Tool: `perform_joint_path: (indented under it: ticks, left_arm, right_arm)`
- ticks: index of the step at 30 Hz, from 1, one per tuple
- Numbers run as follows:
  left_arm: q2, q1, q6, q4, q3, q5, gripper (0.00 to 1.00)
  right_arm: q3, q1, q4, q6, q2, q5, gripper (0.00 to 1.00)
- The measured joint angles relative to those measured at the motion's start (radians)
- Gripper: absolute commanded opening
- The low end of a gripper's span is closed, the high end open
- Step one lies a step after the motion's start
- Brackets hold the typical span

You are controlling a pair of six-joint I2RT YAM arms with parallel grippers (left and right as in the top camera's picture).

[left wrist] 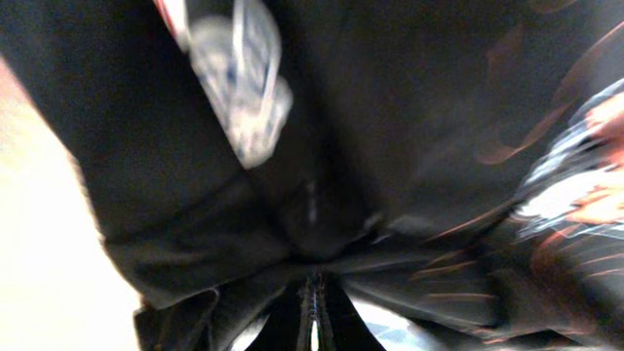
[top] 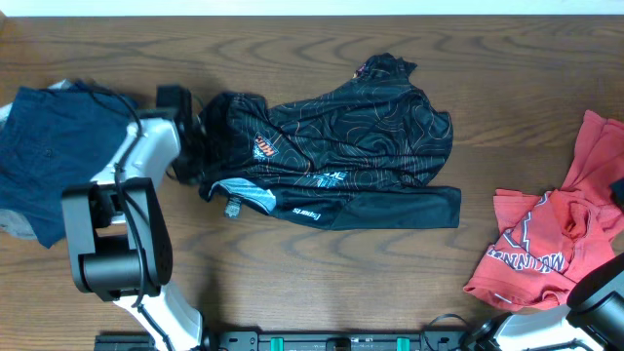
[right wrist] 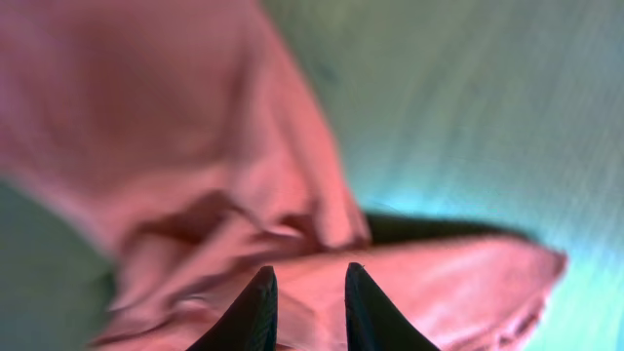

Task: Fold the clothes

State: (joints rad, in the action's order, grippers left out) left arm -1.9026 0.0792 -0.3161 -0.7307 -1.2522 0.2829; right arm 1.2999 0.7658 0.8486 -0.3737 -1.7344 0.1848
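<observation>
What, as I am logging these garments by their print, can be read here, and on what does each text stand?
"MINN...": white arched print, upside down, on the red T-shirt; the rest is creased.
On the black shirt, the white lettering: roughly "Esports"; the orange logo: letters too small to read for sure.
The white label, left wrist view: blurred, unreadable.

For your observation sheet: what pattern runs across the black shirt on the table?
Thin orange wavy contour lines on the black shirt, clearest in the overhead view.

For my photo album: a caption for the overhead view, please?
Left claw pinches the black shirt; navy garment and red T-shirt lie aside.
</observation>
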Motion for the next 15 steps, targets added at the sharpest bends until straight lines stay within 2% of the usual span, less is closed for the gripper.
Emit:
perform_joint_path:
  ticks: [3, 6, 8, 15]
  left_arm:
    - [-0.002, 0.010, 0.015, -0.043, -0.138, -0.002, 0.06]
    - [-0.002, 0.011, 0.030, -0.102, -0.257, -0.002, 0.06]
    - [-0.001, 0.010, 0.033, -0.174, -0.320, 0.006, 0.06]
    - [0.003, -0.056, 0.037, -0.431, -0.333, 0.100, 0.06]
  right_arm:
    - [0.041, -0.026, 0.025, 0.098, 0.000, -0.156, 0.25]
    - [0.045, -0.078, 0.124, 0.175, 0.000, -0.289, 0.20]
    - [0.043, -0.135, 0.193, 0.222, 0.000, -0.351, 0.21]
    - [-0.027, -0.308, 0.320, 0.279, 0.000, -0.419, 0.21]
